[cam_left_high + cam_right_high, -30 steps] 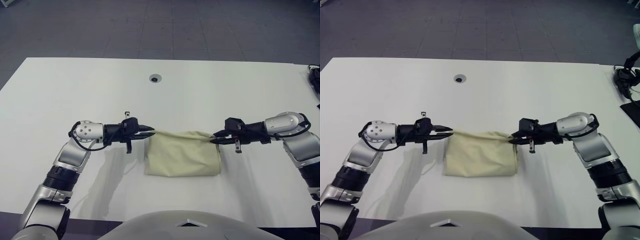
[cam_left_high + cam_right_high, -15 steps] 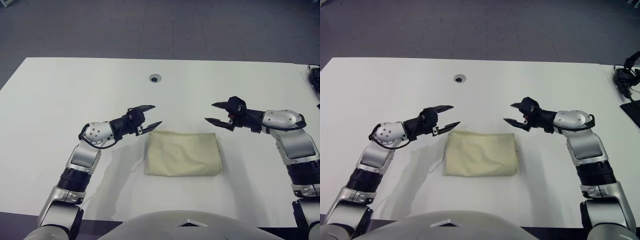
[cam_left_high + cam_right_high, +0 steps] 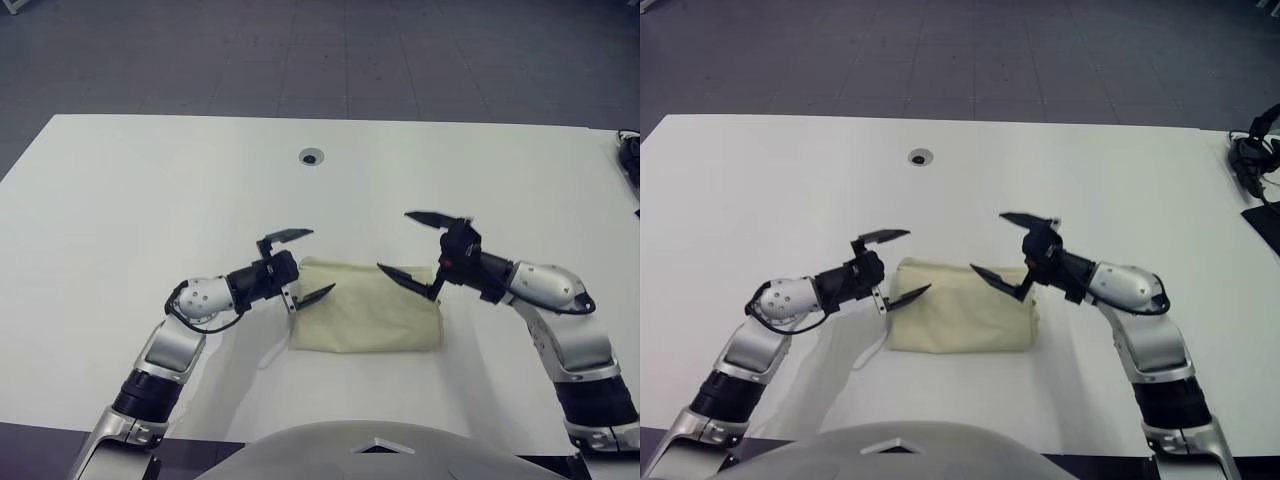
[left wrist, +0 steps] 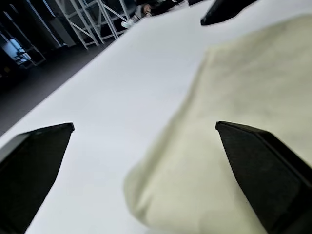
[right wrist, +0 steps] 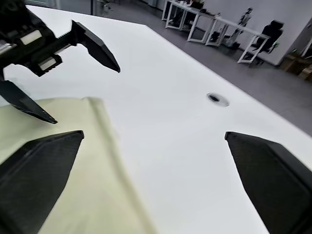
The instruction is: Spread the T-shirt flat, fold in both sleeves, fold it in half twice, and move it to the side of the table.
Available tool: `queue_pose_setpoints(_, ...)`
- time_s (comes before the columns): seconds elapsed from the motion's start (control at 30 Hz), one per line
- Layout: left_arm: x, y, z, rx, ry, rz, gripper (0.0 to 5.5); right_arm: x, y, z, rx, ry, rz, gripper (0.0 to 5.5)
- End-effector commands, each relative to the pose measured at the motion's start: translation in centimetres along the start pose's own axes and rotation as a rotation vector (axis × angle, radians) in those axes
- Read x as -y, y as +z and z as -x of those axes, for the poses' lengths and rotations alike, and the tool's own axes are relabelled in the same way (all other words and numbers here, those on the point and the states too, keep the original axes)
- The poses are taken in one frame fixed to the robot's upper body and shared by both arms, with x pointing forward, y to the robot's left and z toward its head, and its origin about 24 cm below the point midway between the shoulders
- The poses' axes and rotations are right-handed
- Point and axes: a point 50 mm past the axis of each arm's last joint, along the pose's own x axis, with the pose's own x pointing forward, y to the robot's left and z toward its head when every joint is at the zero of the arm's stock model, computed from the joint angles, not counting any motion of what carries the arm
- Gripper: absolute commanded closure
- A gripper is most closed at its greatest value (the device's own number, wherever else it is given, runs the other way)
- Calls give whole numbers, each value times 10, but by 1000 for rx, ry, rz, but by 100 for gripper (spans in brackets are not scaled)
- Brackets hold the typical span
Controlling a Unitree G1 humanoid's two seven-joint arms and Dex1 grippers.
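A pale yellow T-shirt [image 3: 365, 310], folded into a compact rectangle, lies flat on the white table [image 3: 150, 180], close to the near edge and roughly at the middle between the two arms. Its far edge is slightly rumpled, and the folded layers show along the right side.

The left gripper [image 3: 322, 260] is at the shirt's far left corner with its two fingers spread wide apart. One finger points out over the bare table just beyond the cloth, and the other reaches over the left margin of the shirt. Whether that finger touches the fabric cannot be told. In the left wrist view the shirt's corner sits between the two dark fingers [image 4: 34, 165].

The right gripper [image 3: 392, 240] is at the shirt's far right corner, its fingers also spread wide and holding nothing. Its lower finger is over the cloth near the far edge, and its upper finger is raised above the table beyond.

A round cable grommet [image 3: 311, 156] is set into the table farther back, well apart from the shirt. Black cables [image 3: 1245, 160] lie at the table's right edge.
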Motion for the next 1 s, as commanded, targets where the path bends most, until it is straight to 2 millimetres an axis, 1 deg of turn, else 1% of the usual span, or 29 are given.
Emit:
queue_pose_setpoints(0.03, 14, -23, 1, -156, -119, -74, 10, -16, -57, 15, -236, 122, -71, 11)
queue_pose_setpoints(0.07, 20, -32, 2, -201, -149, -90, 10, -16, -70, 17, -283, 119, -91, 11)
queue_pose_setpoints(0.13, 27, -44, 2, -260, -187, -111, 10, -17, -89, 20, -328, 103, -164, 11)
queue_pose_setpoints(0.23, 32, -50, 2, -282, -232, -120, 10, -26, -113, 29, -382, 103, -218, 11)
queue_pose_setpoints(0.33, 32, -53, 6, -281, -231, -112, 10, -33, -123, 39, -388, 110, -237, 11)
queue_pose_setpoints(0.43, 35, -55, 8, -276, -213, -88, 10, -29, -123, 42, -343, 68, -230, 11)
queue_pose_setpoints(0.5, 35, -53, 7, -253, -192, -70, 10, -26, -114, 42, -276, 56, -236, 11)
queue_pose_setpoints(0.6, 29, -38, 2, -173, -136, 18, 10, -17, -97, 46, -178, 23, -241, 11)
queue_pose_setpoints(0.67, 16, -21, -1, -89, -38, 135, 10, -10, -87, 49, -135, -2, -225, 11)
queue_pose_setpoints(0.73, -5, -2, -1, 19, 97, 245, 10, -4, -72, 51, -83, -16, -197, 11)
queue_pose_setpoints(0.87, -32, 33, 6, 247, 278, 395, 10, 5, -35, 53, 46, -28, -140, 11)
queue_pose_setpoints(0.97, -46, 53, 12, 397, 398, 488, 10, 9, -8, 47, 109, -9, -70, 11)
queue_pose_setpoints(1.0, -50, 59, 15, 437, 433, 507, 10, 10, 1, 42, 127, 9, -43, 11)
